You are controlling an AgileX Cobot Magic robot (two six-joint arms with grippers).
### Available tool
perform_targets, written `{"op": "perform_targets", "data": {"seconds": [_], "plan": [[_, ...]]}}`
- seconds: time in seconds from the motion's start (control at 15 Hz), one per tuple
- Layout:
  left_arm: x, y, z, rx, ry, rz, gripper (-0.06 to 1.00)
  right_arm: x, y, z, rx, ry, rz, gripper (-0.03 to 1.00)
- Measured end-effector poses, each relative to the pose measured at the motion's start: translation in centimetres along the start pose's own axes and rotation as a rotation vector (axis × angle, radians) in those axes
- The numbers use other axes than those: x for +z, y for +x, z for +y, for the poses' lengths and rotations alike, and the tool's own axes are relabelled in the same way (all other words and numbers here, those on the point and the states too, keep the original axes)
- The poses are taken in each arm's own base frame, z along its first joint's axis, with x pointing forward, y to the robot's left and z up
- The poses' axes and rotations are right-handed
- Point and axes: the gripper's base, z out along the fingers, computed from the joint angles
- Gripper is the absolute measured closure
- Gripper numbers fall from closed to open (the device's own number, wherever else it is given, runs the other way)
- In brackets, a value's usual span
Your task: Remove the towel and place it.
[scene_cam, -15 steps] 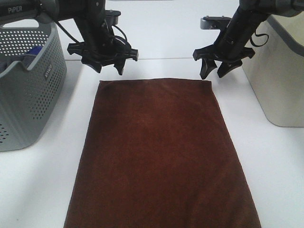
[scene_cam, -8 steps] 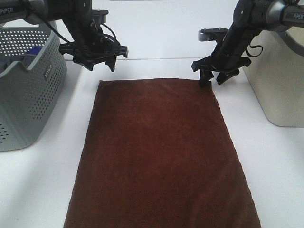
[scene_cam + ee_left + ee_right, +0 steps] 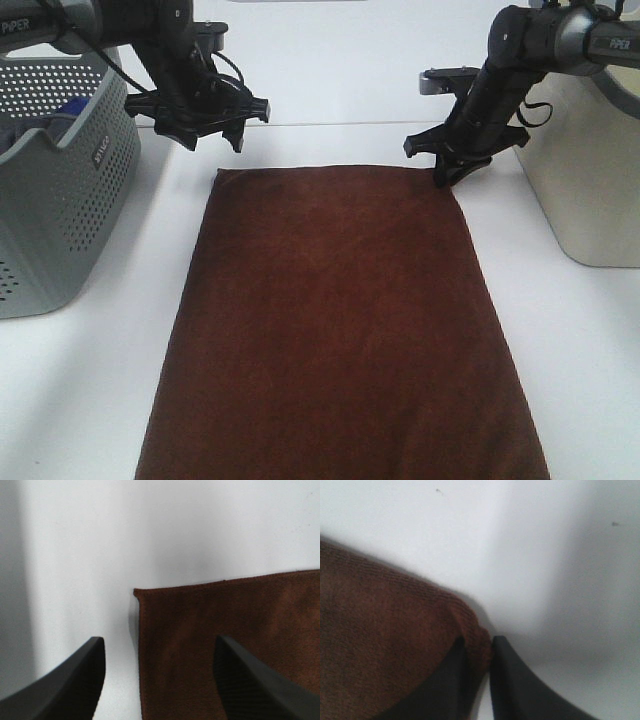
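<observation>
The towel is a large dark reddish-brown cloth lying flat on the white table, reaching from the middle to the near edge. My right gripper is down at its far right corner, and in the right wrist view the fingertips pinch a raised fold of the towel. My left gripper hovers open just behind the far left corner. The left wrist view shows the towel corner between its spread fingers, untouched.
A grey perforated basket with a blue cloth inside stands at the left. A beige bin stands at the right, close to the right arm. Bare white table lies on both sides of the towel.
The right gripper dropped onto the towel's far right corner and closed on it, bunching the cloth. The left gripper moved slightly back and left, staying open.
</observation>
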Motion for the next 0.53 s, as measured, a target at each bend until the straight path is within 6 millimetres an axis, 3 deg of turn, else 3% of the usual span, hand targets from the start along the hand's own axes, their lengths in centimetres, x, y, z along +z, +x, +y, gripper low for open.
{"op": "perform_targets", "data": {"seconds": [0.13, 0.27, 0.53], "plan": [[0.0, 0.0, 0.0, 0.001, 0.0, -0.001, 0.34, 0.0, 0.0, 0.2, 0.023, -0.021, 0.0, 0.96], [0.6, 0.2, 0.0, 0.001, -0.001, 0.008, 0.34, 0.0, 0.0, 0.2, 0.027, -0.025, 0.0, 0.97], [3.6, 1.7, 0.1, -0.001, -0.006, 0.058, 0.34, 0.0, 0.0, 0.2, 0.027, -0.026, 0.001, 0.97]]}}
